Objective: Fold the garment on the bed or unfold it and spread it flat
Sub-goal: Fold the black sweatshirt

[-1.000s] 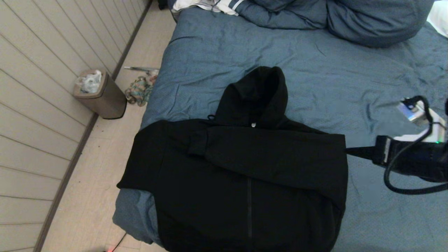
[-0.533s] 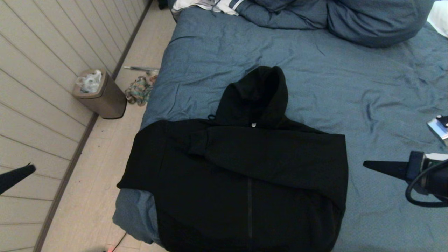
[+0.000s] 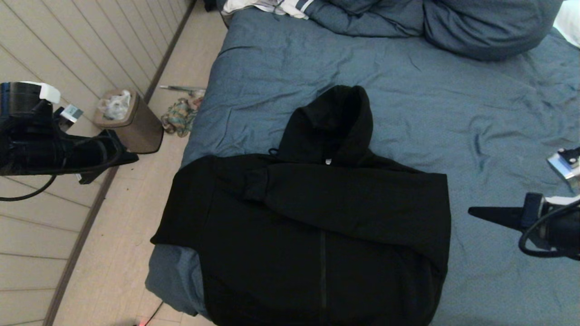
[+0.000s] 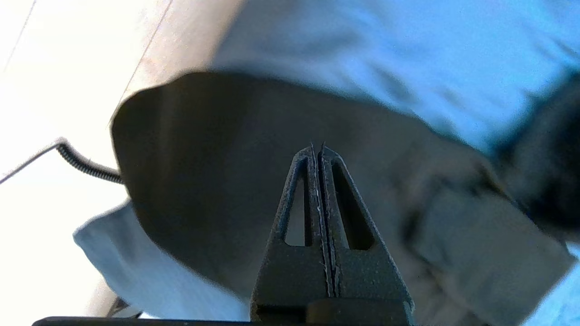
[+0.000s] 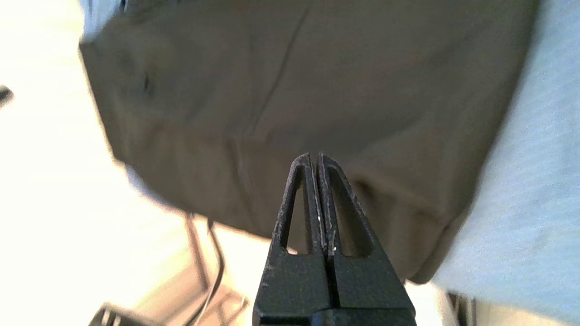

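Two closed grippers hang in the air on either side of a black hoodie [image 3: 312,226], and neither one holds or touches anything.

On the far left stands a wall of pale vertical boards [image 3: 54,54], with a strip of light wooden floor [image 3: 122,253] between it and the bed [image 3: 408,99]. The bed has a wrinkled blue cover and fills the middle and the right of the room. Its near left corner hangs down toward the floor.

The left gripper [image 3: 129,157] is over the floor, left of the bed, and well apart from the hoodie. Its arm comes in from the left edge and the fingers point to the right; in the left wrist view the fingers [image 4: 312,181] are pressed together. The right gripper [image 3: 473,211] is over the blue cover, near the right edge of the hoodie but apart from it. It points to the left, with fingers [image 5: 308,190] pressed together as well.

The hoodie lies on the near left part of the bed. Its hood points to the far side and one sleeve is folded across the chest.

A small brown bin [image 3: 129,120] stands by the wall, with a colourful rag [image 3: 179,117] on the floor just beside it. At the far end lie blue pillows [image 3: 476,22] and a white striped cloth [image 3: 276,7].
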Available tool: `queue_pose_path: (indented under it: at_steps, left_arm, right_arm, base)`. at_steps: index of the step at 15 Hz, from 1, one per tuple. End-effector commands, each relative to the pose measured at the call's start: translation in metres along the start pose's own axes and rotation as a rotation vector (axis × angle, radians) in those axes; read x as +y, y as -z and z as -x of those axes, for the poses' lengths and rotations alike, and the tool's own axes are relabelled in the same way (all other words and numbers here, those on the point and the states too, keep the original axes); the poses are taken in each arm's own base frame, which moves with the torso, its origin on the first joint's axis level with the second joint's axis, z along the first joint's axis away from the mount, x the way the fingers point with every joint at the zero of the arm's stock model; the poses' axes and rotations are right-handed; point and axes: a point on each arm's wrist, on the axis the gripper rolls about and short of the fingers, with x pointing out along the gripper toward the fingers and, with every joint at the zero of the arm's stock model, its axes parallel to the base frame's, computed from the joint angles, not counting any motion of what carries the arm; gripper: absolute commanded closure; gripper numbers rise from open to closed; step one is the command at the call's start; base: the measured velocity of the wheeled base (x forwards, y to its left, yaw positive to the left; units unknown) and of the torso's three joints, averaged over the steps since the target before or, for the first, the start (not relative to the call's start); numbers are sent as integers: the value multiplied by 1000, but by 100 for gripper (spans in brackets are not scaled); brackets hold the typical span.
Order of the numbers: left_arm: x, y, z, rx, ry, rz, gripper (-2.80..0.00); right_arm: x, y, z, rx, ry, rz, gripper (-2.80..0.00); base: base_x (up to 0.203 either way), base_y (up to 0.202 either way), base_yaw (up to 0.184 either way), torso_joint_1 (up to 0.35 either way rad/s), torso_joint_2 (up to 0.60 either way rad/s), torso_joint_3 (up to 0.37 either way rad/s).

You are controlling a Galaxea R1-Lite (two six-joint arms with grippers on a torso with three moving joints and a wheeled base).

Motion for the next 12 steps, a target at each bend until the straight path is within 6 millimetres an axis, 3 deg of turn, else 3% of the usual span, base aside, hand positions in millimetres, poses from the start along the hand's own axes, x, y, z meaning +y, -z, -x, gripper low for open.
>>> queue_pose_path:
  at_steps: [1,3,6,9,12]
  left_arm:
    - [43,-6,-50,83,-42,59,0]
    - [63,-12,-69,102,-47,66,0]
    - [89,0,-98,153,-71,80,0]
    - [88,5,-101,169,-64,78,0]
    - [81,-5,-99,136,-44,94,0]
  right_arm:
    - [-2,-8,5,-36,41,-7,0]
    - [1,-9,17,-52,162,-39,0]
    - [13,-22,32,-43,278,-70,0]
    - [30,-45,46,-61,368,-69,0]
    - [46,-48,52,-27,378,-68,0]
  base:
    - [0,0,0,0,0,0]
    - [0,0,0,0,0,0]
    - [0,0,0,0,0,0]
    - [0,0,0,0,0,0]
    - [0,0,0,0,0,0]
